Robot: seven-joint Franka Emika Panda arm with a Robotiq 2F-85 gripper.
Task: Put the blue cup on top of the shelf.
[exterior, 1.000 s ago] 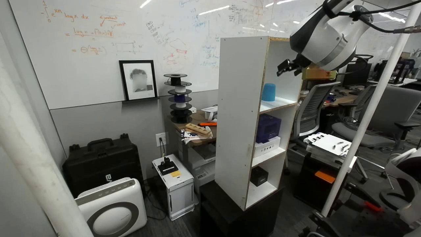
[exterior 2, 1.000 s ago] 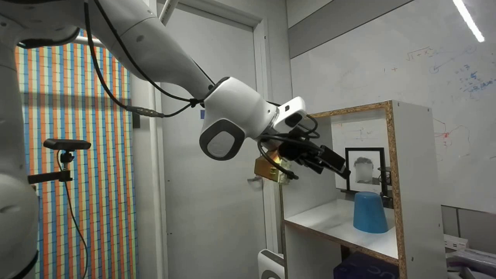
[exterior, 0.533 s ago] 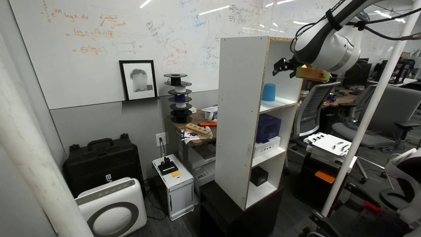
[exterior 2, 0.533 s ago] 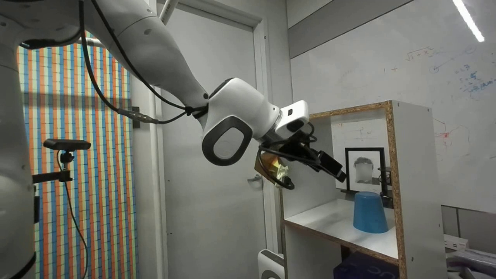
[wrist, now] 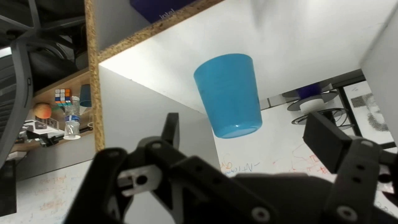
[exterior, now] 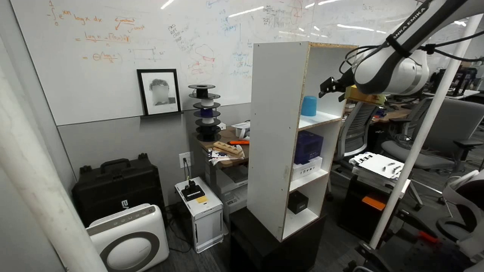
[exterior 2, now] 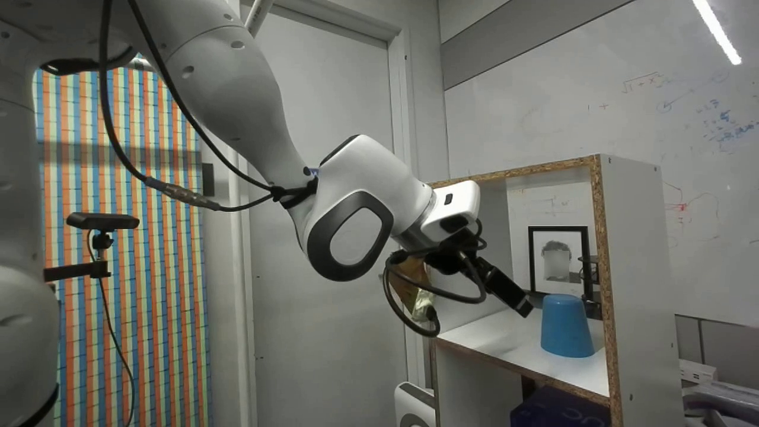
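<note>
I hold my fingers [wrist: 326, 143] wide apart, near the blue cup [wrist: 230, 96] but clear of it. It stands mouth-down in the top compartment of the shelf [exterior: 278, 113]: plain sky-blue, smooth, its sides narrowing upward to a rounded edge and a closed base, where a small glint shows.

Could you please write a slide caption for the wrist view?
The open gripper faces the blue cup, standing mouth-down in the top compartment of the shelf.
</note>
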